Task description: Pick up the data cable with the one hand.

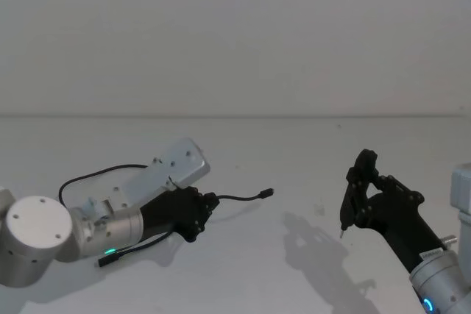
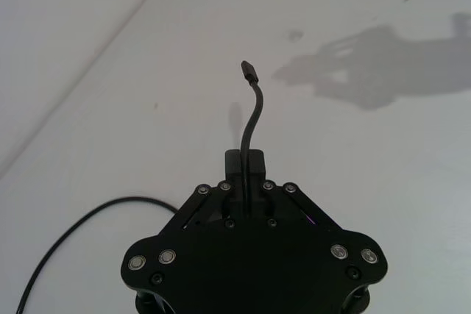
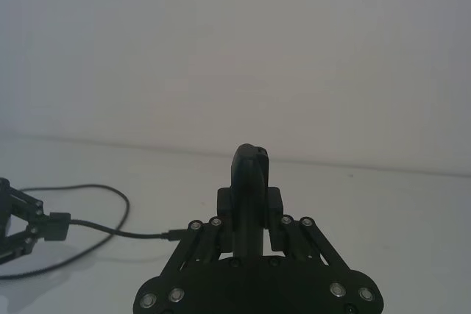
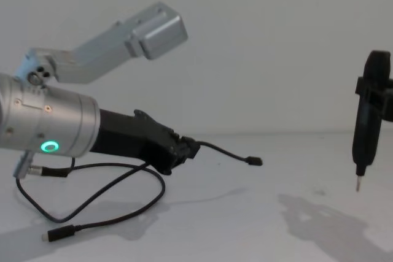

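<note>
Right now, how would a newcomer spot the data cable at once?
On the white table, the left arm's silver cylinder ends in the left end effector, shut on the data cable. It is the thin, limp black cord looping over the table with a small plug at each end, unlike the rigid pen-shaped tool in the right end effector.

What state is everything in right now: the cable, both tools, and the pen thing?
left tool: shut on the data cable, low over the table.
data cable: pinched near one end, with that plug sticking out in the air; the rest lies looped on the table.
right tool: shut on the stylus, raised on the right.
stylus: upright, metal tip down, clear of the table.
</note>
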